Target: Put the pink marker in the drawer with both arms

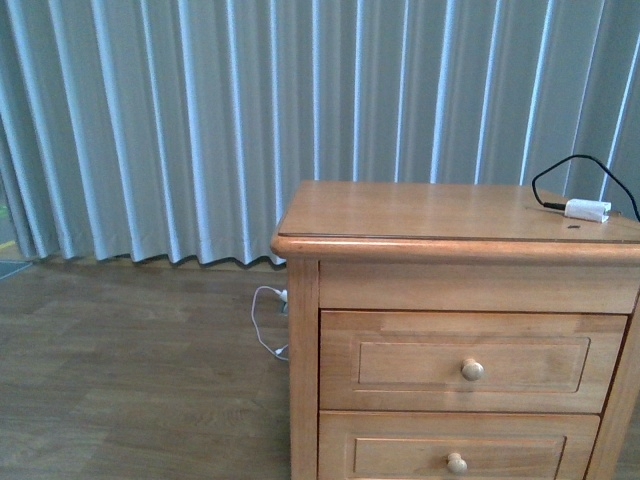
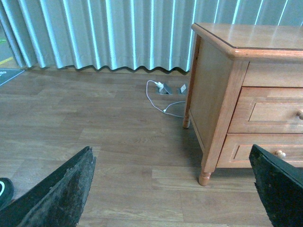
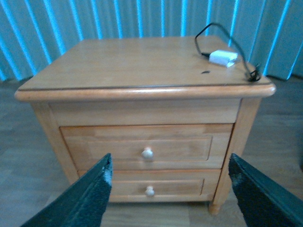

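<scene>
We face a honey-coloured nightstand (image 1: 440,215) standing on a wood-plank floor (image 1: 130,380) before pale pleated curtains (image 1: 200,120), its top drawer (image 1: 470,362) shut, with the alike lower drawer (image 1: 455,452) beneath, and a small white box (image 1: 587,209) on a black cable (image 1: 560,170) lying near the far right corner of its top. A white cord (image 2: 158,97) trails on the floor beside the cabinet's left side, where the boards lie open to the curtains. Our left end effector (image 2: 170,189) and right end effector (image 3: 170,194) both hang with fingers spread wide and holding nothing; we cannot find the pink marker in any view.
</scene>
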